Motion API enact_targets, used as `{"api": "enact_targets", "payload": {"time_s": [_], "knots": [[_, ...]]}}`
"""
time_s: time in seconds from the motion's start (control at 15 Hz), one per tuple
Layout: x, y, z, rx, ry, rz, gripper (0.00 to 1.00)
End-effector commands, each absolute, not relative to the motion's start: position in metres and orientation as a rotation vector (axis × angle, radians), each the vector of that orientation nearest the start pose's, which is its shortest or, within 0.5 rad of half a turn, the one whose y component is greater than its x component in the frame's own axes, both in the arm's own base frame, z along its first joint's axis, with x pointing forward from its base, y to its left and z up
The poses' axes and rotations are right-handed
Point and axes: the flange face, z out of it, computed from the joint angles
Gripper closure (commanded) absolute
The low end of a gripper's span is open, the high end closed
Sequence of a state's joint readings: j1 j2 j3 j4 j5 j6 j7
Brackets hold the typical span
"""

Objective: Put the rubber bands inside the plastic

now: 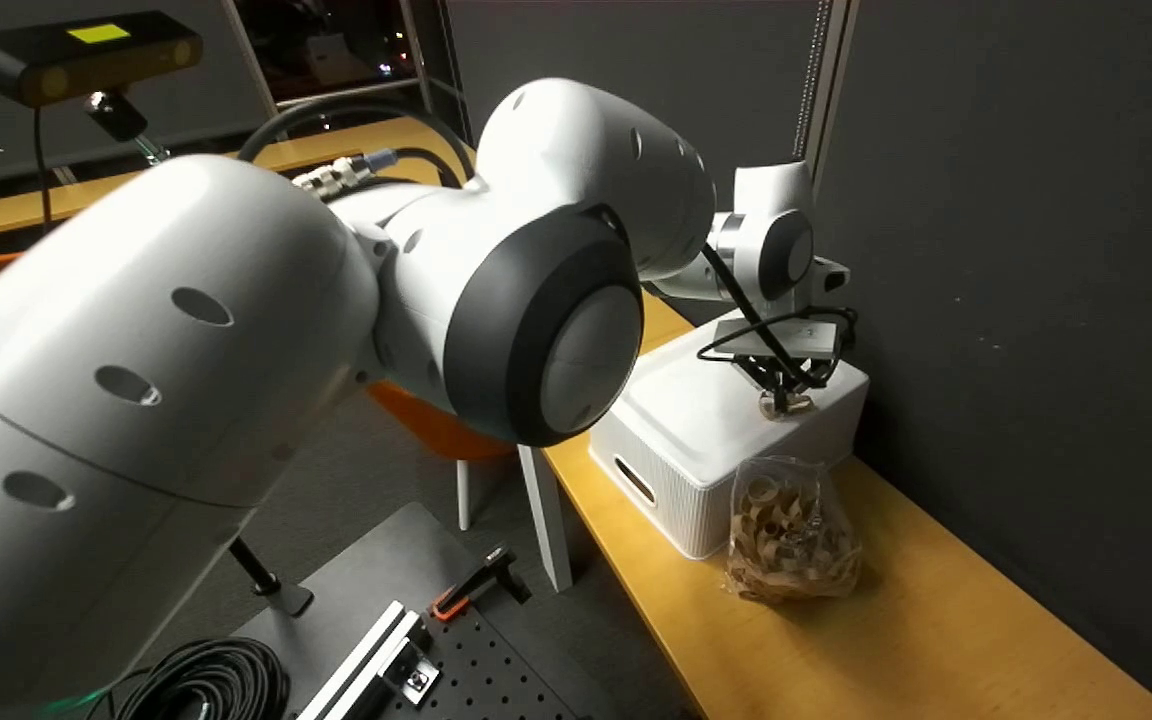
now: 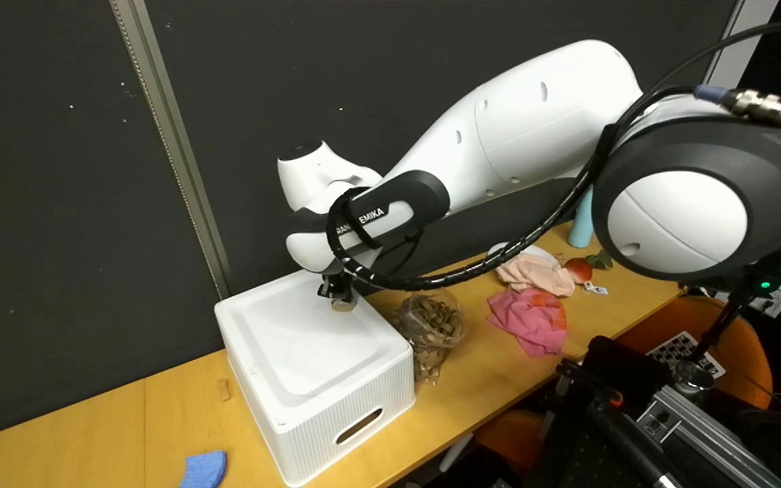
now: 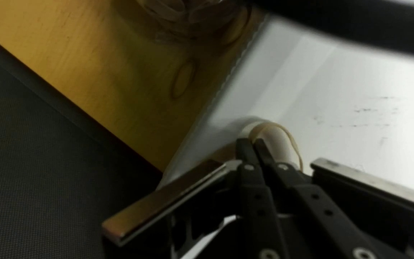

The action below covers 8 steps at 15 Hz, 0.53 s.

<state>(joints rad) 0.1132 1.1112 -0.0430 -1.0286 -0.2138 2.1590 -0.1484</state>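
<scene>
Exterior view: "EMIKA" legible on white robot arm [image 2: 529,135], partly hidden "RAN" before it.

Plastic bag [image 3: 189,18] cropped at twelve o'clock in the wrist view, black cable [image 3: 354,27] blurred at two, rubber band [image 3: 264,126] part-hidden by gripper [image 3: 253,143] near the centre.

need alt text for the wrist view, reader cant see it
Black jaws, closed on a tan rubber band, over a white box, close to its edge. Beyond that edge, another loop lies on a wooden table near a clear bag cut off at the top. A blurred black cable crosses the upper right.
</scene>
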Motion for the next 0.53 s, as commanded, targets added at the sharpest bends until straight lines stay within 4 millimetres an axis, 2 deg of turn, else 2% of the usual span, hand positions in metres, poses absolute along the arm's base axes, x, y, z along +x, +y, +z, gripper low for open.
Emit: {"api": "enact_targets", "payload": {"time_s": [0.0,0.2,0.47], "knots": [[0.774,0.069,0.180,-3.317,-0.585,-0.039,0.99],[0.763,0.076,0.200,-3.328,-0.555,-0.024,0.99],[0.733,0.080,0.233,-3.349,-0.489,0.017,0.99]]}}
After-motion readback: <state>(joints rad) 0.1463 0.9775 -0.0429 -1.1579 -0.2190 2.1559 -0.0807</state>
